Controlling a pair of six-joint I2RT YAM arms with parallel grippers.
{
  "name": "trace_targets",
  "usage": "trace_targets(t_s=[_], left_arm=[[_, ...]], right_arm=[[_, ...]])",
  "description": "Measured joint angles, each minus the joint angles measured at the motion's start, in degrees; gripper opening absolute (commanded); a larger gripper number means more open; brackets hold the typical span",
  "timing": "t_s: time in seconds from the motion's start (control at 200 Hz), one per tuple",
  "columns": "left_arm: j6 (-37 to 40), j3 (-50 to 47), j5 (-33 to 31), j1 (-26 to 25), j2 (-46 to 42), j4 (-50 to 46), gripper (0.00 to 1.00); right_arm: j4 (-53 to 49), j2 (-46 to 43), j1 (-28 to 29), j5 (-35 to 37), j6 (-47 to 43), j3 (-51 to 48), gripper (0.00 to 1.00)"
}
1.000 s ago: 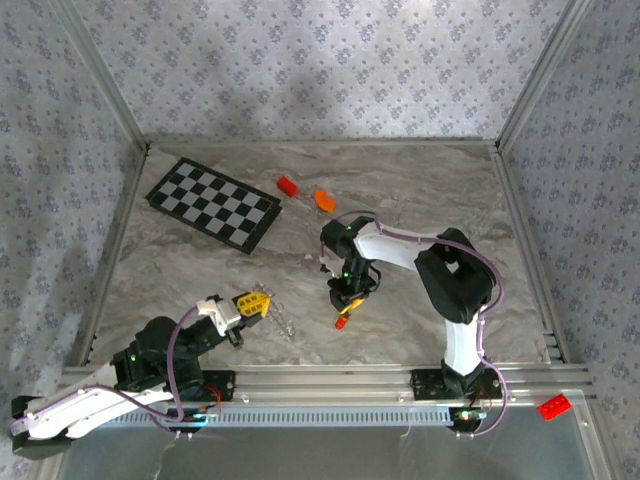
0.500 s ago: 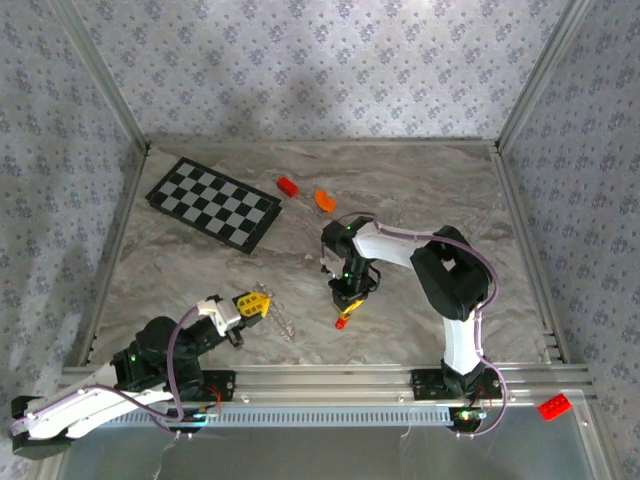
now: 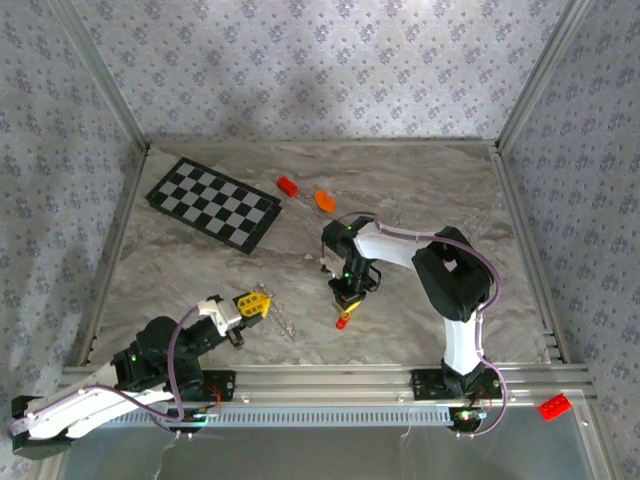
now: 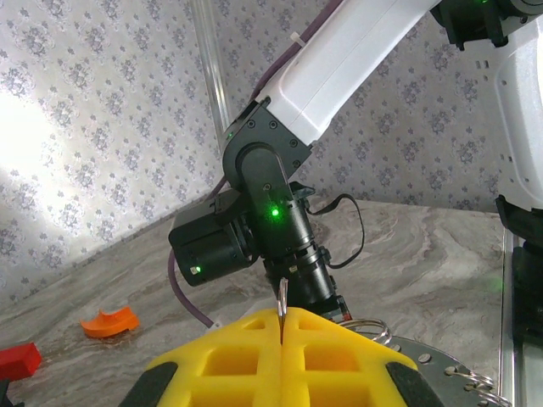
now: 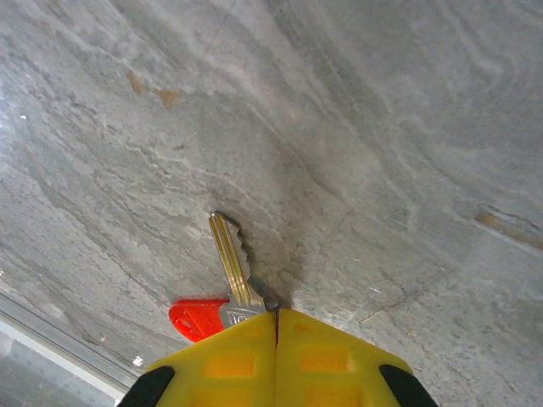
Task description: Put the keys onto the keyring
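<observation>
We are looking at the right tool (image 3: 346, 300) near the middle of the grey tabletop (image 3: 430, 180). Its yellow fingers (image 5: 229, 365) are pressing together with no gap showing. The key (image 5: 231, 259) is lying flat on the tabletop right at the fingertips. Its silver shaft is pointing away, and its red head is peeking out on the left, partly under a finger. We cannot tell if the tool is really pinching the key or just touching it.

The left tool (image 3: 252, 303) is sitting at the near left. Its yellow fingers are squeezing together too, and a thin sliver of metal is poking out from between them. The keyring (image 3: 283, 318) is trailing from those tips toward the right, so this tool is gripping it. The key and the keyring are lying apart.

A checkered board (image 3: 213, 203) is resting at the far left, with a red brick (image 3: 288, 185) and an orange block (image 3: 324, 199) just to its right.
</observation>
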Motion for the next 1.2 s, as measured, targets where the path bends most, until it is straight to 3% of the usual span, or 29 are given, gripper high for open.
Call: trace_targets(t_s=[0.43,0.915,1.199], left_arm=[[0.4,-0.2,0.8,0.0,0.1,0.0,0.00],[1.1,-0.5,5.0,0.0,0.6,0.6,0.00],[1.5,-0.5,7.0,0.0,3.4,3.1,0.00]], right_arm=[[12.7,-22.3,3.4,2.4,-0.8,-13.7,0.00],[39.9,-52.2,5.8,0.6,-1.0,-31.8,0.00],[54.1,-59.6,5.8,-3.3,1.4,-36.8,0.00]])
